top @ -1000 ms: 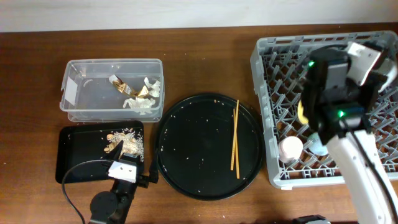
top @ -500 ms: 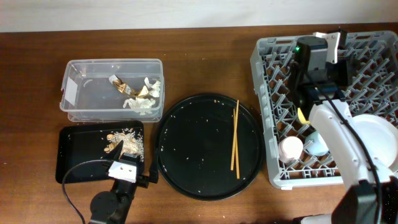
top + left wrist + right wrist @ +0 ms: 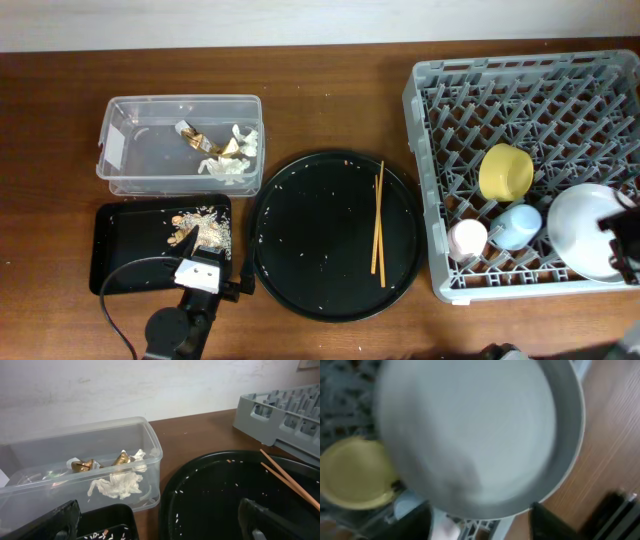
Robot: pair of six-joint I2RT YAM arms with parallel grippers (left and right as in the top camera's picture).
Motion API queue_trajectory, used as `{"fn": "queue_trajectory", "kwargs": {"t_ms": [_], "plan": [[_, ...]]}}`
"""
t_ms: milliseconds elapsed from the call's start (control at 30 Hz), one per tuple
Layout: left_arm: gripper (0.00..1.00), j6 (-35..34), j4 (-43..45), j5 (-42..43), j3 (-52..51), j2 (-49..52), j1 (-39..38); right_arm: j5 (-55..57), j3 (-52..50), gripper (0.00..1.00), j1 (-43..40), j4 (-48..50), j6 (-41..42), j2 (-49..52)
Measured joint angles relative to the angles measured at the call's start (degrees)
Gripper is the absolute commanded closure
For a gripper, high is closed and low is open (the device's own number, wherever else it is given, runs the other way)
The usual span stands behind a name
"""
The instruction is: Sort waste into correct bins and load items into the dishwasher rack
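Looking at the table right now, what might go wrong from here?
1. The chopsticks lie flat, close together on the round black tray; being thin, one may slip from a pinch.
2. The rack has open lattice gaps, so they might drop through or lodge crooked.
3. The plate sits by the rack's right edge, next to the right arm; a careless move could knock it.

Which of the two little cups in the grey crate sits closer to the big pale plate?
The light-blue cup: it sits right beside the plate, while the pink cup is farther left, by the edge of the crate.
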Motion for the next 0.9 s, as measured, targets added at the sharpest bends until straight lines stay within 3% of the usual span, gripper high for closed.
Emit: {"fn": "queue_trajectory", "kwargs": {"t_ms": [200, 667, 700, 767, 800, 900], "plan": [[0.01, 0.0, 0.0, 0.0, 0.0, 0.0, 0.0, -2.5, 0.0, 0.49, -7.1, -2.5, 0.6, 9.3], [0.01, 0.0, 0.0, 0.0, 0.0, 0.0, 0.0, 5.3, -1.5, 0.49, -7.3, -3.1, 1.6, 9.6], [0.01, 0.0, 0.0, 0.0, 0.0, 0.0, 0.0, 5.7, -2.9, 0.53, -7.3, -1.7, 1.9, 9.7], [0.01, 0.0, 0.0, 0.0, 0.0, 0.0, 0.0, 5.6, -4.8, 0.83, -7.3, 0.6, 2.4, 9.6], [0.01, 0.0, 0.0, 0.0, 0.0, 0.0, 0.0, 5.3, -5.7, 0.92, -7.3, 1.7, 2.4, 9.7], [0.0, 0.0, -0.1, 0.0, 0.0, 0.0, 0.0, 0.3, -5.4, 0.96, -7.4, 4.1, 0.9, 9.4]]}}
